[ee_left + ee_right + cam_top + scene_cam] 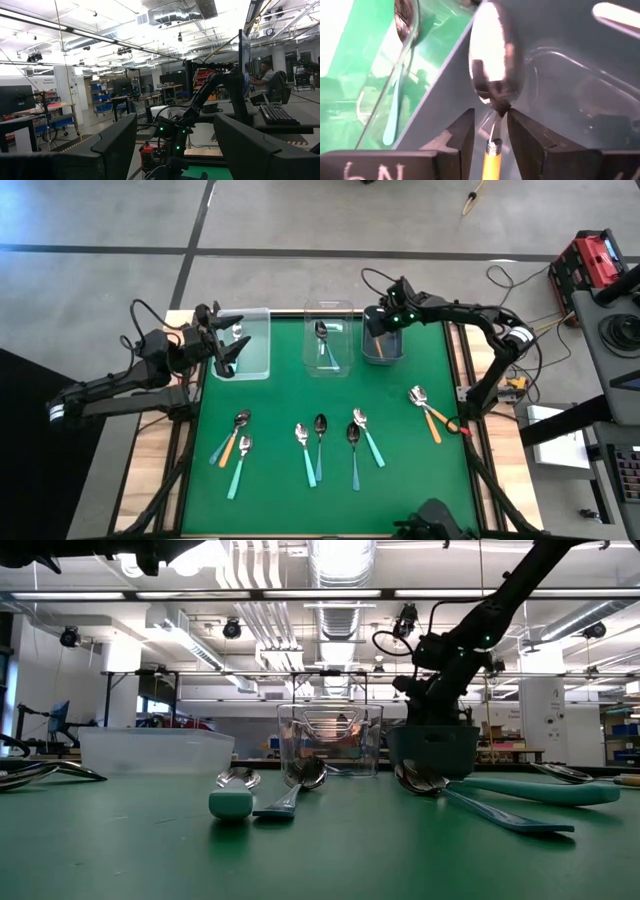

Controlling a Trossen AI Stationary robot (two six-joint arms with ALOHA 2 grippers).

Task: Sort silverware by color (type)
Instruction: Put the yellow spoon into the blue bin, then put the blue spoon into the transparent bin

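- Spoon (492, 75) with an orange handle is sitting between the right gripper's (490, 131) part-open fingers, inside the grey bin (382, 348) at the table's far edge.
- Left gripper (226, 348) is hanging wide open, empty, over the clear bin (254, 360).

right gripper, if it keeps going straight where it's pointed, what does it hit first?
Most likely the orange-handled metal spoon between the right gripper's parted fingers, then the floor of the grey plastic bin right behind it. Depth to the floor is unclear.
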